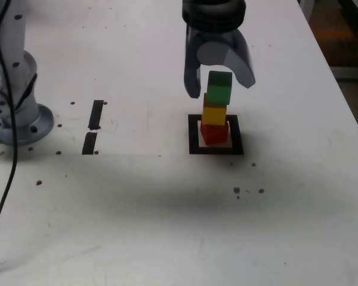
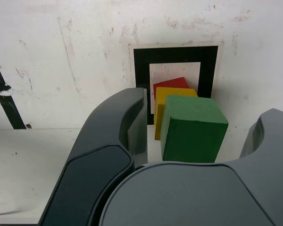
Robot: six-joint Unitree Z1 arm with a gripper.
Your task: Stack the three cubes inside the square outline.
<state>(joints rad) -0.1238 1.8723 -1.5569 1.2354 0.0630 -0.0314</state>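
Note:
Three cubes stand stacked inside the square outline (image 1: 215, 149) of black tape: the red cube (image 1: 214, 134) at the base, the yellow cube (image 1: 214, 115) on it, the green cube (image 1: 219, 87) on top. My gripper (image 1: 221, 87) hangs open around the green cube, one finger on each side. In the wrist view small gaps show between the green cube (image 2: 193, 129) and both fingers, so my gripper (image 2: 203, 115) is not touching it. Below it peek the yellow cube (image 2: 172, 92) and the red cube (image 2: 171, 83), inside the square outline (image 2: 141, 70).
Two short black tape strips (image 1: 96, 114) (image 1: 89, 143) lie at the exterior view's left of the stack. The arm's base (image 1: 15, 101) and a black cable (image 1: 6, 179) are at the far left. The table's edge (image 1: 346, 101) runs along the right.

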